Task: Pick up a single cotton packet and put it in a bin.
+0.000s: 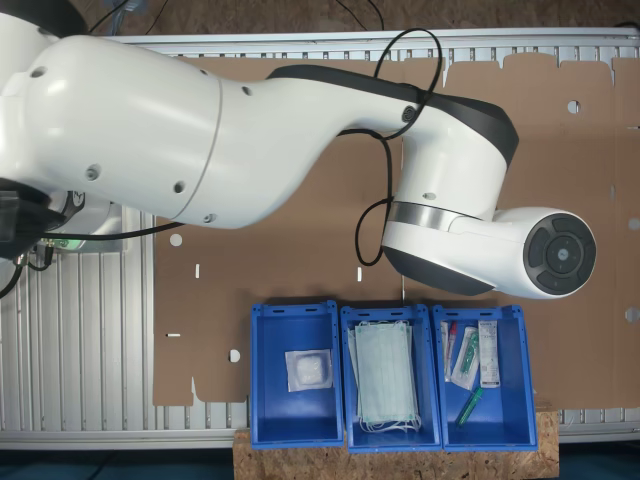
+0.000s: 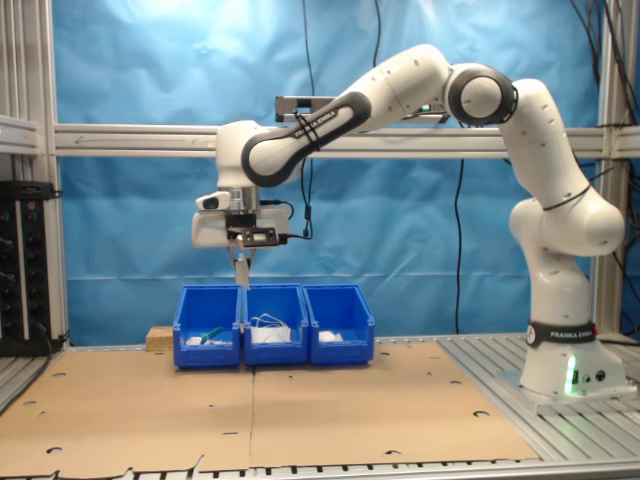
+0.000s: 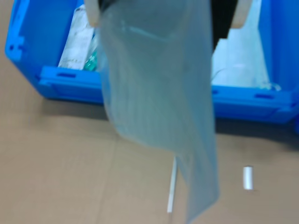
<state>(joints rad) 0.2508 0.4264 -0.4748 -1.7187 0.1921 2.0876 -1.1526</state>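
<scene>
My gripper (image 2: 240,262) hangs above the front edge of the bins, shut on a long pale blue-green sheet (image 3: 159,93) that looks like a face mask and dangles from the fingers. In the wrist view the gripper (image 3: 163,9) is over the cardboard, by the wall between two bins. The bin (image 1: 270,400) at the first exterior view's left holds a small white square packet (image 1: 308,370); I cannot tell whether it carries print. That bin (image 2: 340,345) is at the second exterior view's right end of the row. In the first exterior view the arm hides the gripper.
The middle bin (image 1: 432,400) holds pale green face masks (image 1: 385,378). The bin beside it (image 1: 520,400) holds syringes and tubes (image 1: 470,360). All stand on a brown cardboard sheet (image 2: 300,410) with slots and holes, laid on a ribbed aluminium table (image 1: 80,340).
</scene>
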